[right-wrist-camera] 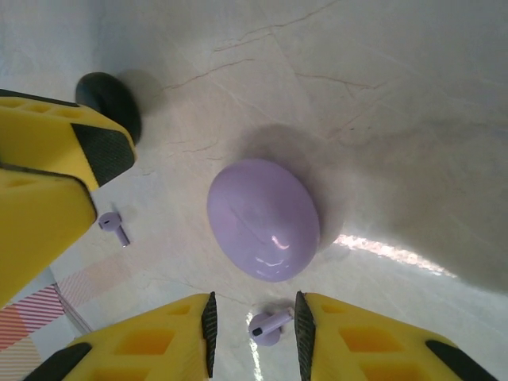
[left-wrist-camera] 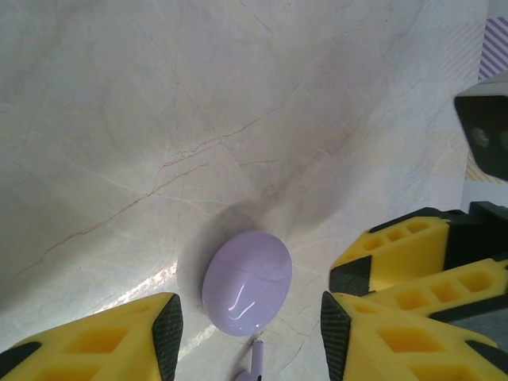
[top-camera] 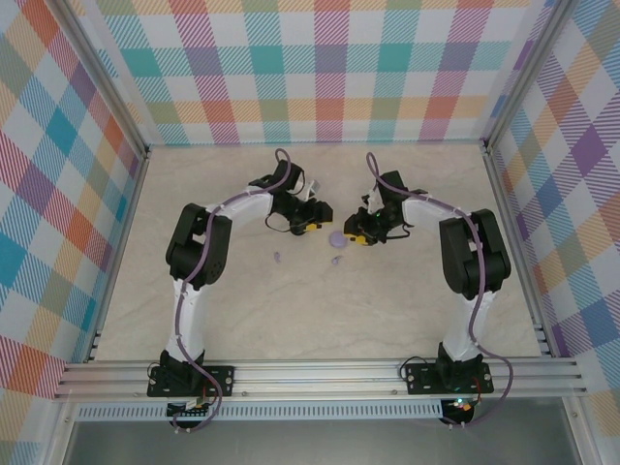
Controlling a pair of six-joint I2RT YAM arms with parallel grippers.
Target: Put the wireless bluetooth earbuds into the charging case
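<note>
Item: lilac case (right-wrist-camera: 263,218), egg-shaped, lying on the pale marble-look surface (top-camera: 291,320) between the two arms, lid shut. Its contents are hidden, and no seat for an earbud is exposed. Item: near earbud (right-wrist-camera: 270,324), lilac with a short stem, loose on the surface just beside the case. Item: far earbud (right-wrist-camera: 113,226), lilac, also loose on the surface, well apart from the case on the left arm's side. Item: black disc (right-wrist-camera: 111,99), round and dark, near the left gripper's fingers; shut as far as can be told, contents hidden. Left gripper (left-wrist-camera: 251,333): jaws stand partly open, one either side of the near end of the lilac case, pads clear of it, holding nothing. Right gripper (right-wrist-camera: 254,333): jaws partly apart and above the surface beside the case; the near earbud lies beyond the fingers, not between them, so it is not yet clamped. Progress, judged: early. No earbud is seen seated and both lilac ones are outside the case. Remaining: lift the lid, pick up each earbud in turn, and set it into its seat.
</note>
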